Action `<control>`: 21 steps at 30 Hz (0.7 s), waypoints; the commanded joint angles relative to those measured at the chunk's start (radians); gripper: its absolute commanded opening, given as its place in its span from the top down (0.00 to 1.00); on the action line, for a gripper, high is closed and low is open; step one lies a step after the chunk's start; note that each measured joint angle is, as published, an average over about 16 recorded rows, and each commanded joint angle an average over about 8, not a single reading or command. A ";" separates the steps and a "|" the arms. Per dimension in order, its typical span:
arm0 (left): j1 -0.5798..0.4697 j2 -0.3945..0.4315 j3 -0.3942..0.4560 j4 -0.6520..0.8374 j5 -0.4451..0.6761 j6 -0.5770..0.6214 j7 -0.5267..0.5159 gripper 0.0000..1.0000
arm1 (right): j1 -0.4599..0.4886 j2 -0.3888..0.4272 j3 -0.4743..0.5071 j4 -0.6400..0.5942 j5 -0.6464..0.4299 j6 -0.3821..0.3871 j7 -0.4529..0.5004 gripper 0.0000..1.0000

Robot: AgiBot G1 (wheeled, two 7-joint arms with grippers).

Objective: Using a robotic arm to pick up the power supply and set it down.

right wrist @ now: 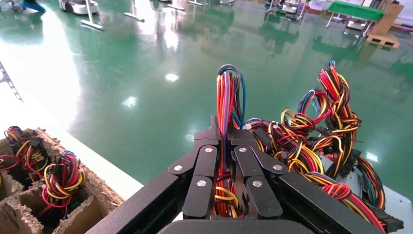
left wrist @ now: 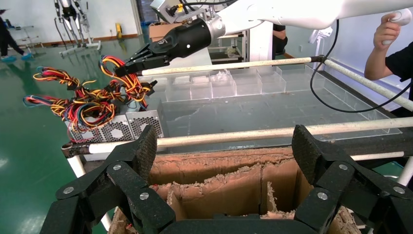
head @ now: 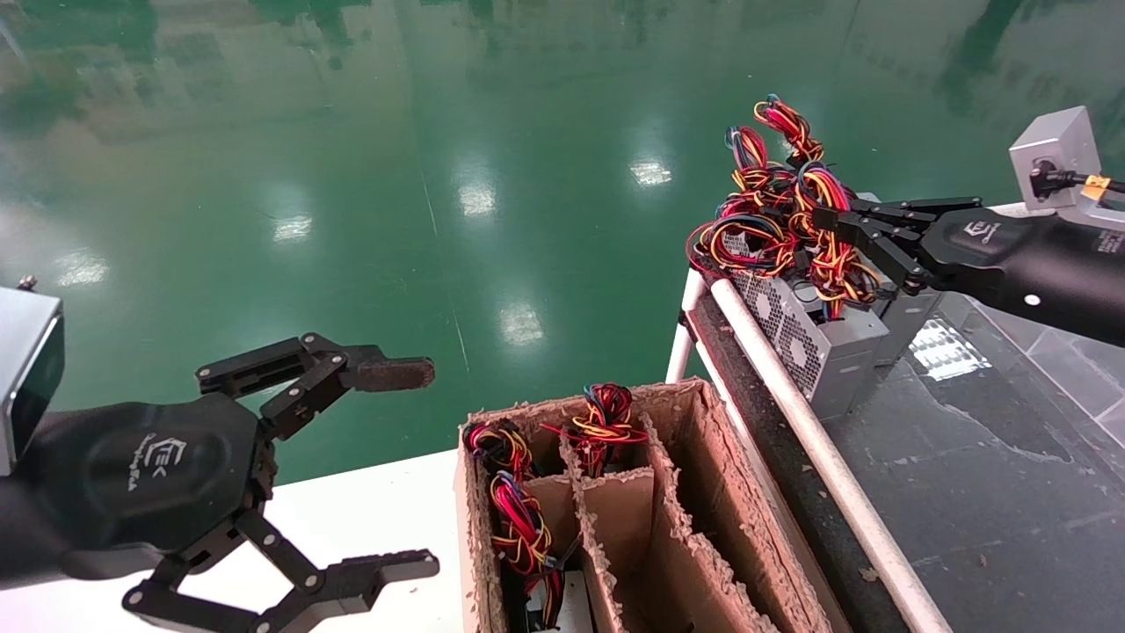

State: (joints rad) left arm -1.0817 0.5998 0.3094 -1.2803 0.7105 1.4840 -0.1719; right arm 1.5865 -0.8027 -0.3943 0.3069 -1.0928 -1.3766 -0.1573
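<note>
Power supply point(head: 826, 338): on the right-hand surface point(head: 984, 492), at its far left corner, just behind the rail point(head: 817, 448).
Wires point(head: 778, 220): piled on top of the power supply.
Right gripper point(head: 835, 230): fingers pinched on the wires, reaching in from the right.
Divided carton point(head: 633, 519): left of the rail, nearer the robot.
Left gripper point(head: 422, 466): left of the carton, fingers spread.

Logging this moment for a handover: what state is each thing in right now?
Right tool: shut on the wire bundle.
Left tool: open, holding nothing, beside the cardboard box.
Power supply: resting on the conveyor table, not lifted.
Cardboard box: open, wires showing in three compartments.
</note>
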 commanded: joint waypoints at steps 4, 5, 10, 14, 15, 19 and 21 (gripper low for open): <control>0.000 0.000 0.000 0.000 0.000 0.000 0.000 0.00 | 0.031 -0.015 -0.006 -0.063 -0.010 -0.013 -0.027 0.04; 0.000 0.000 0.000 0.000 0.000 0.000 0.000 0.00 | 0.035 -0.015 -0.007 -0.072 -0.011 -0.017 -0.032 0.00; 0.000 0.000 0.000 0.000 0.000 0.000 0.000 0.00 | 0.051 -0.016 -0.011 -0.112 -0.017 -0.034 -0.054 0.00; 0.000 0.000 0.001 0.000 0.000 0.000 0.000 0.00 | 0.063 -0.012 -0.016 -0.136 -0.025 -0.046 -0.065 0.00; 0.000 0.000 0.001 0.000 0.000 0.000 0.000 0.00 | 0.066 -0.011 -0.017 -0.142 -0.026 -0.049 -0.068 0.00; 0.000 0.000 0.001 0.000 -0.001 0.000 0.000 0.00 | 0.077 -0.005 -0.020 -0.159 -0.032 -0.060 -0.077 0.00; 0.000 0.000 0.001 0.000 -0.001 0.000 0.000 0.00 | 0.082 -0.002 -0.021 -0.167 -0.034 -0.066 -0.082 0.00</control>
State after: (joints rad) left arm -1.0819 0.5994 0.3103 -1.2803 0.7099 1.4836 -0.1715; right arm 1.6667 -0.8032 -0.4111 0.1423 -1.1197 -1.4480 -0.2408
